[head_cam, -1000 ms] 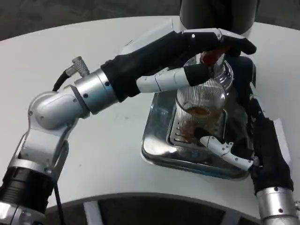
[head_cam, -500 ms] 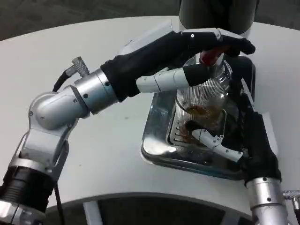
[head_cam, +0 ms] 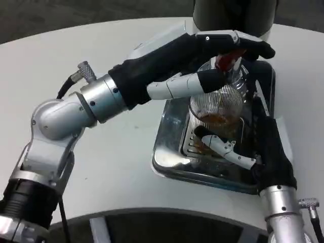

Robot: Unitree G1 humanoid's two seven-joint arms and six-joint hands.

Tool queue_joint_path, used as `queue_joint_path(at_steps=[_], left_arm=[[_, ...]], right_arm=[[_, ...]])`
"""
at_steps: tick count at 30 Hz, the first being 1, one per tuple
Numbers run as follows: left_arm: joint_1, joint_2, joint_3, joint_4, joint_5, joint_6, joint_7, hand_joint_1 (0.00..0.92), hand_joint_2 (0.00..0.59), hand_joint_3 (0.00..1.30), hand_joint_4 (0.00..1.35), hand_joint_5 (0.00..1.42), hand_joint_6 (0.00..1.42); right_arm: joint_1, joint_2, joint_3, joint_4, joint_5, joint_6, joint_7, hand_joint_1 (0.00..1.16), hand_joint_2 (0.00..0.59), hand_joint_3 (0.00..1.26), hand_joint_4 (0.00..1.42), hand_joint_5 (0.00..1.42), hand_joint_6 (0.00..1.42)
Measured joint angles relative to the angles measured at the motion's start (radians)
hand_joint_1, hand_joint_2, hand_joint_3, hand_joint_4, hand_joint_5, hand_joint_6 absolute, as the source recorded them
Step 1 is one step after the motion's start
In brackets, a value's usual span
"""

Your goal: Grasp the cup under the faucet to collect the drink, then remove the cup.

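Cup (head_cam: 218, 114), clear ribbed glass, stands upright on the grate of a steel tray (head_cam: 167, 152), directly under the red faucet (head_cam: 225, 61). Brown drink sits in the lower part of the cup, roughly a third full.

Left hand (head_cam: 223, 48) reaches across from the picture's left, over the cup's top. Its upper fingers (head_cam: 255, 48) lie on the red faucet lever; a lower white-and-black finger runs along the cup's upper left side. The fingers are bent around the lever but whether they truly grip it or just press on it, cannot tell.

Right hand (head_cam: 253, 147) comes up from lower right beside the cup. One white finger with black tip (head_cam: 215, 142) curls across the front of the cup near its base, touching the glass; the black palm is a little off the cup's right side. The hand is open around the cup, not yet grasping it. Cup bottom looks to be on the grate, not lifted.

Dark dispenser body (head_cam: 235, 15) rises behind the faucet. White table (head_cam: 101, 167) under the tray.
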State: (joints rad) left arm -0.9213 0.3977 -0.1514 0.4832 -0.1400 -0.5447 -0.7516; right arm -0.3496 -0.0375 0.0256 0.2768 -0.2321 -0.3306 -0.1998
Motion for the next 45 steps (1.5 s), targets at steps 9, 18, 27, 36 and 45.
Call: queue_joint_path(at_steps=[9,18,27,36,45], left_arm=[[0.0,0.0,0.0,-0.001,0.0,0.0,0.0,0.0,0.04,0.34,0.2,0.22,0.06],[0.0,0.0,0.0,-0.001,0.0,0.0,0.0,0.0,0.04,0.35,0.2,0.22,0.06],[0.0,0.0,-0.001,-0.003,0.0,0.0,0.0,0.0,0.04,0.35,0.2,0.22,0.06],[0.004,0.0,-0.005,-0.015,0.0,0.009,0.008,0.0,0.04,0.35,0.2,0.22,0.06],[0.007,0.005,-0.006,-0.031,0.002,0.021,0.01,0.0,0.041,0.35,0.2,0.22,0.06]], right_arm=[[-0.007,0.0,0.016,0.005,0.001,0.0,0.011,0.85,0.148,0.0,0.0,0.0,0.06],[-0.007,0.002,0.02,-0.008,0.0,0.001,0.012,0.85,0.148,0.0,0.0,0.0,0.05],[-0.007,-0.003,0.015,-0.012,-0.001,0.001,0.008,0.86,0.15,0.0,0.0,0.0,0.05],[-0.007,0.002,0.017,-0.012,-0.001,0.001,0.008,0.86,0.151,0.0,0.0,0.02,0.07],[-0.007,0.025,0.023,-0.008,-0.002,0.0,-0.006,0.87,0.142,0.04,0.06,0.09,0.13]])
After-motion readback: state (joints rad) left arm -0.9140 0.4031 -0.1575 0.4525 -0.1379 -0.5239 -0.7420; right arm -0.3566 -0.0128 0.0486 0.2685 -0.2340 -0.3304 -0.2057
